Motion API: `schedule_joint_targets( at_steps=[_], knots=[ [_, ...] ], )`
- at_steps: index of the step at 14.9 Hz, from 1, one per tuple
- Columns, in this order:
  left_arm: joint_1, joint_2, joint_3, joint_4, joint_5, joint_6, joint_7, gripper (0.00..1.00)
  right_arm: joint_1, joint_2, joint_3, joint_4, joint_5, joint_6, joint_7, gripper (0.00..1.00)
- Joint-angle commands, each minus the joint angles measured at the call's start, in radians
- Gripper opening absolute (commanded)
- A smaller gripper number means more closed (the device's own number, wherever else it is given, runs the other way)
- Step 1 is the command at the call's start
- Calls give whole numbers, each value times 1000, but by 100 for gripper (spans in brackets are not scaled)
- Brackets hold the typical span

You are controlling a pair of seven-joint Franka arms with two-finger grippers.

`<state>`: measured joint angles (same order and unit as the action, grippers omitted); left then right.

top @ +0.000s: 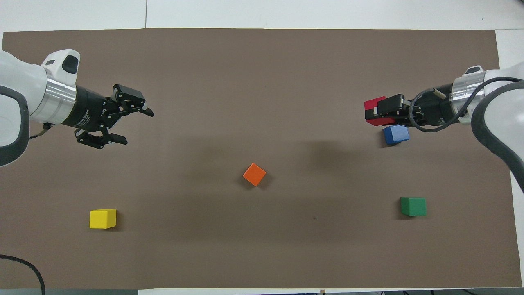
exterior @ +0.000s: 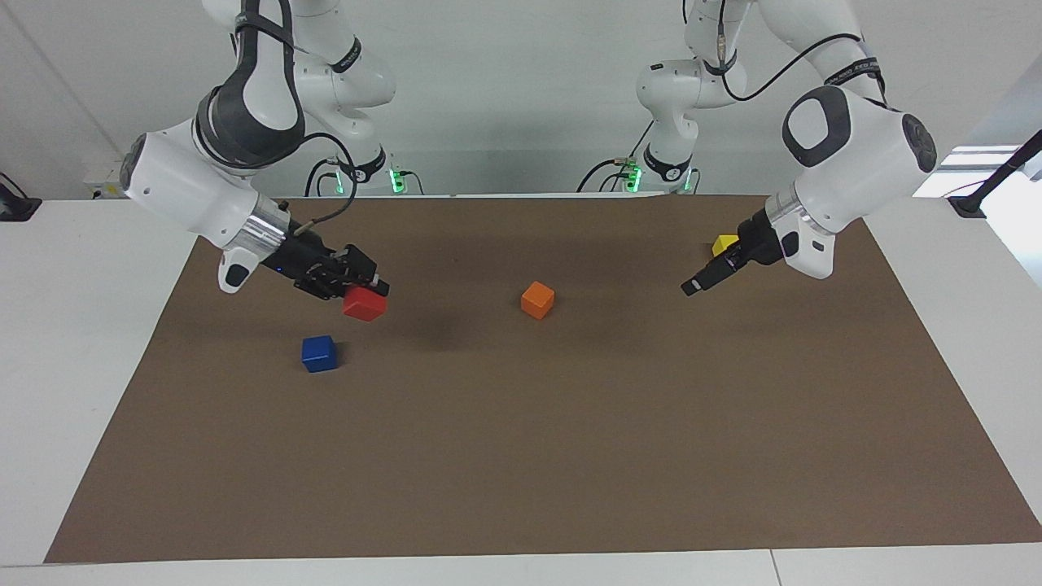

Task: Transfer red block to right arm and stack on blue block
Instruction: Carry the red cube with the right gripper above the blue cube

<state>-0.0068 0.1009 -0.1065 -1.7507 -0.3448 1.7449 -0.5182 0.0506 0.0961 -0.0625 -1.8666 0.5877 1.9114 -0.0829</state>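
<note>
My right gripper (exterior: 368,291) is shut on the red block (exterior: 364,305) and holds it in the air, above the brown mat and close to the blue block (exterior: 319,353), apart from it. In the overhead view the right gripper (top: 380,111) holds the red block (top: 371,104) just over the edge of the blue block (top: 396,134). My left gripper (exterior: 697,283) is open and empty, raised over the mat toward the left arm's end; it also shows in the overhead view (top: 133,126).
An orange block (top: 254,174) lies mid-mat. A yellow block (top: 102,218) lies near the robots at the left arm's end, partly hidden by the left gripper in the facing view (exterior: 724,243). A green block (top: 413,206) lies near the robots at the right arm's end.
</note>
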Motion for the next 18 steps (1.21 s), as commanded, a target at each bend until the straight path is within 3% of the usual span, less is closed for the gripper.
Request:
schedule_joint_targets(
  at_steps=[1, 4, 7, 9, 11, 18],
  knots=[
    [16, -44, 7, -7, 202, -53, 224, 100, -28, 5, 10, 11, -213, 52, 29, 0],
    [80, -50, 25, -12, 240, -59, 528, 100, -28, 7, 16, 3, -438, 103, -13, 0],
    [111, -55, 28, -7, 259, -58, 720, 100, -21, 10, 16, -55, -470, 222, -60, 0],
    [110, -75, 28, -6, 332, -59, 707, 100, -18, 23, 16, -101, -492, 300, -92, 0],
    [113, -95, 28, 23, 339, -61, 676, 100, -14, 34, 16, -115, -529, 302, -89, 0],
    [96, -75, 24, 192, 334, -298, 609, 100, -14, 51, 16, -120, -667, 206, 64, 0]
  ],
)
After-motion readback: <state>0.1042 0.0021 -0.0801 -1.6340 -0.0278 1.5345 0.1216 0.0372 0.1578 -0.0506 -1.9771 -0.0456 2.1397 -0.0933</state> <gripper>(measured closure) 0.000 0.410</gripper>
